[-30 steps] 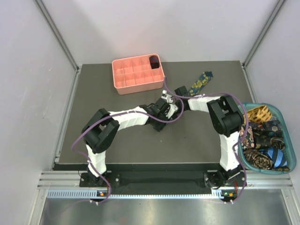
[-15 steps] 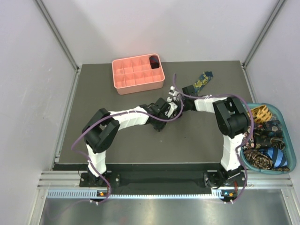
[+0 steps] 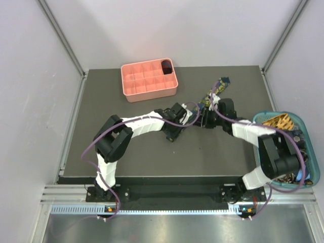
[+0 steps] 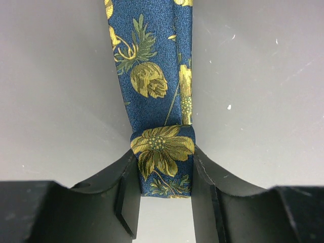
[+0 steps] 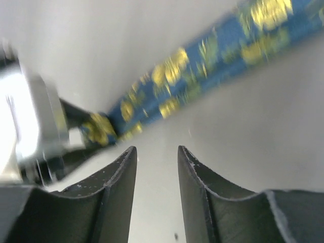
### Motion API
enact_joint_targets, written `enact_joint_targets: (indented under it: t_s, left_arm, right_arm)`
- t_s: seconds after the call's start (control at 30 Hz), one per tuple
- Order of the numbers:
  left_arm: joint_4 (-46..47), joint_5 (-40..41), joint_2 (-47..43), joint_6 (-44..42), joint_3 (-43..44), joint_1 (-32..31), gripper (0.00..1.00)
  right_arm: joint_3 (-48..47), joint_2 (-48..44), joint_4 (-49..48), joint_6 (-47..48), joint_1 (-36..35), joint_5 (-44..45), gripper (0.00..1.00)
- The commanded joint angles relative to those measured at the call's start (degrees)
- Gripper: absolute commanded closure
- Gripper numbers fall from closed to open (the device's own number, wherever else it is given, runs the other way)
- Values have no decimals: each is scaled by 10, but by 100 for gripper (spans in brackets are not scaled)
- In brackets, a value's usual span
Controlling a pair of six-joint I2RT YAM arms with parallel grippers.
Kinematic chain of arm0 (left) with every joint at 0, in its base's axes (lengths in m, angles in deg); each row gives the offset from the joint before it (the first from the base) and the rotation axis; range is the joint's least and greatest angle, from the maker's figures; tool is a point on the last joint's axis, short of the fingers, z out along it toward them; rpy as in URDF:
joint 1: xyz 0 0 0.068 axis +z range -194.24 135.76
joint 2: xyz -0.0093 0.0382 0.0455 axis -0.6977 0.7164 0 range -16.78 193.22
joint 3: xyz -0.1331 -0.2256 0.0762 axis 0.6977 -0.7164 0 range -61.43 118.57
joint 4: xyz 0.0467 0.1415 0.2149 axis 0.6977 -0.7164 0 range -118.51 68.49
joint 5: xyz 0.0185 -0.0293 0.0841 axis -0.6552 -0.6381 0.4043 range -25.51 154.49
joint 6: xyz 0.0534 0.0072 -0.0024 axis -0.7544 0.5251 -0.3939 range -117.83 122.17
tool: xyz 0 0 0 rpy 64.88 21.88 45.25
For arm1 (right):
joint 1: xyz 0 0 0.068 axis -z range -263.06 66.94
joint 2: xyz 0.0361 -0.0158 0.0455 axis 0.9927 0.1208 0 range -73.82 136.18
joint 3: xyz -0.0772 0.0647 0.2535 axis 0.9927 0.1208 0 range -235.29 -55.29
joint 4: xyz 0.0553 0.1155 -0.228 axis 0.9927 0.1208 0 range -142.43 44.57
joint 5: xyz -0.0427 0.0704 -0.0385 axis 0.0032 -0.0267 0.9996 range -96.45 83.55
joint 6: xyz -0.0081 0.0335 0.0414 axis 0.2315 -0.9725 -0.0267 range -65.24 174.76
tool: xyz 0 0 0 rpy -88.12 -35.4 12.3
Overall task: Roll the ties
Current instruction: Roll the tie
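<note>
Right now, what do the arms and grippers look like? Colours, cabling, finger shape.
Left arm and right arm: white link shells, bulky black joint housings, a purple cable looping loosely along each. Left gripper and right gripper: two matte black fingers apiece, inner faces curved, tapering to blunt tips. No markings or sleeves visible.

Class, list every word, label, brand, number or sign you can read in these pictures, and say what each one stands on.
No text can be read.
The navy floral tie carries only yellow flowers, no lettering.
The salmon-pink grid tray and the teal basket show no print.
The tiny lights on the front rail are too small to read as signs.
</note>
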Motion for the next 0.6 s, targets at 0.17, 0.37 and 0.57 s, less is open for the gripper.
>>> enact_joint_targets:
  t_s: [0.17, 0.37, 0.57]
  left_arm:
    - [-136, -52, 78, 30, 35, -4, 85]
    - [-167, -59, 86, 44, 64, -3, 85]
    - [-211, -65, 103, 49, 104, -3, 85]
  right_arm:
    - [129, -222, 6, 43, -183, 338, 62]
    - [144, -266, 23, 99, -359, 505, 62]
    - [109, -230, 32, 175, -510, 632, 60]
